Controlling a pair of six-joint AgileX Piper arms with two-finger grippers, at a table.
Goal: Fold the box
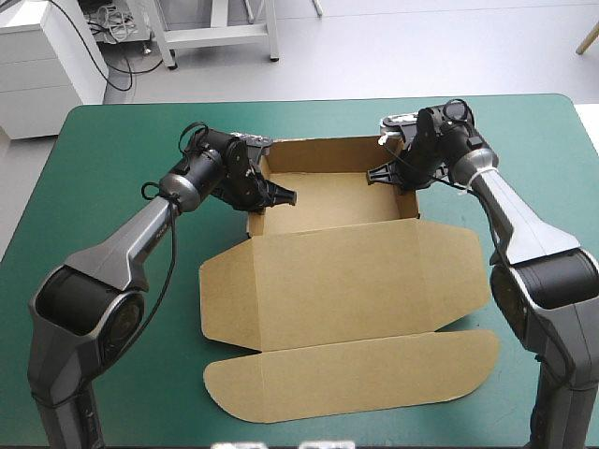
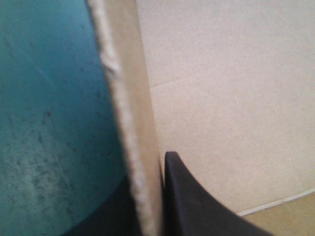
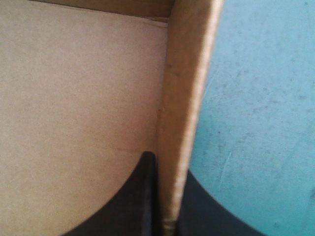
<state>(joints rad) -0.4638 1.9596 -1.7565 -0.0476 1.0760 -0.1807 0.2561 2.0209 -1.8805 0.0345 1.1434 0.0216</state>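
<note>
The left jaws are all but shut on the left side wall (image 2: 132,147) of the box (image 1: 328,234). The board stands edge-on between the black fingers (image 2: 197,206), one inside the tray and one outside over the teal-green cover (image 2: 49,123). The right jaws mirror this, nipped onto the right side wall (image 3: 183,113) with the inner finger (image 3: 135,201) on the tray side. Between the two pairs of jaws lies the tray floor (image 3: 74,98), and the back wall (image 1: 318,157) stands just beyond them. Behind the jaws, toward the robot, the lid panel (image 1: 356,281) and its rounded tuck flap (image 1: 356,374) lie flat on the desk (image 1: 112,159).

The step in hand looks like seating the raised side walls. It goes best with each pinch square to the board and an even squeeze on both sides. The push should run straight down along the wall, not outward, which would splay the tray. Letting go one side at a time would show whether each wall stands by itself.
</note>
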